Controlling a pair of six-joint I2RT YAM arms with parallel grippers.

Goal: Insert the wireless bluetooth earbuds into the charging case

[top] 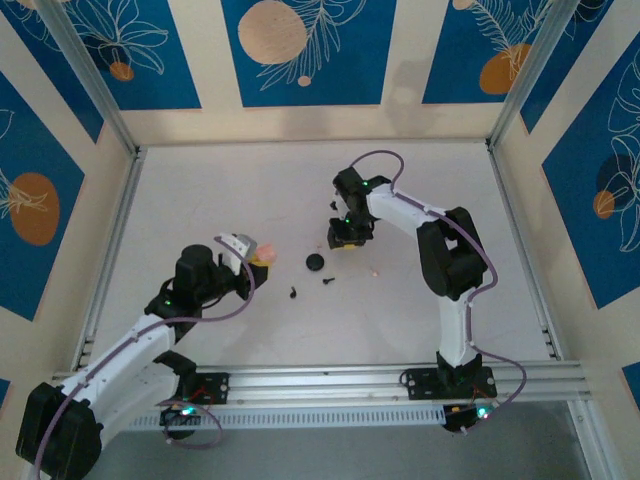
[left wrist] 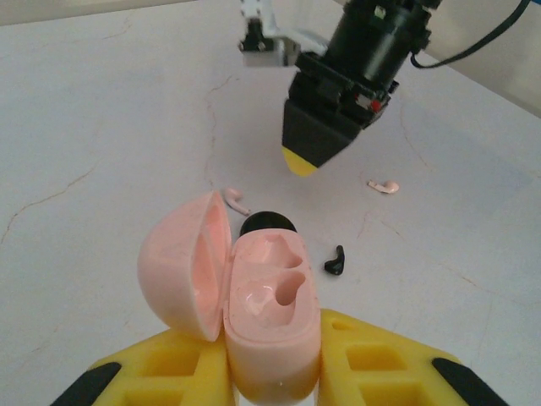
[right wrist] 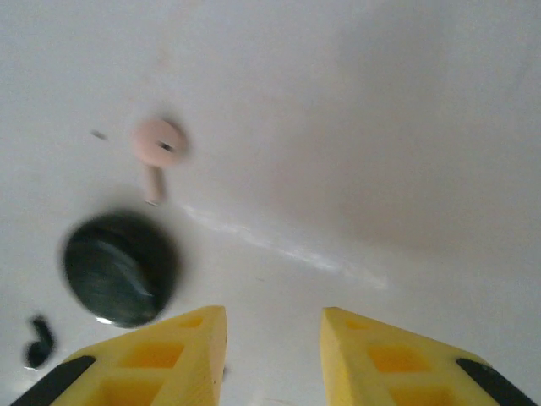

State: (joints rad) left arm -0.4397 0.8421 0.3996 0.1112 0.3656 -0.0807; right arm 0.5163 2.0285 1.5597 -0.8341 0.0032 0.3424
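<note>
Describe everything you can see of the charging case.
The charging case is a pale pink, glossy, plastic-looking egg shape, its hinged lid swung open sideways. Both moulded wells inside look empty. It sits lengthwise between the yellow jaws of the left gripper, which clamp its lower body; nothing else touches it.

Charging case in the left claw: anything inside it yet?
No. The open charging case shows two moulded wells, both empty. Its lower end is hidden in the left claw.
</note>
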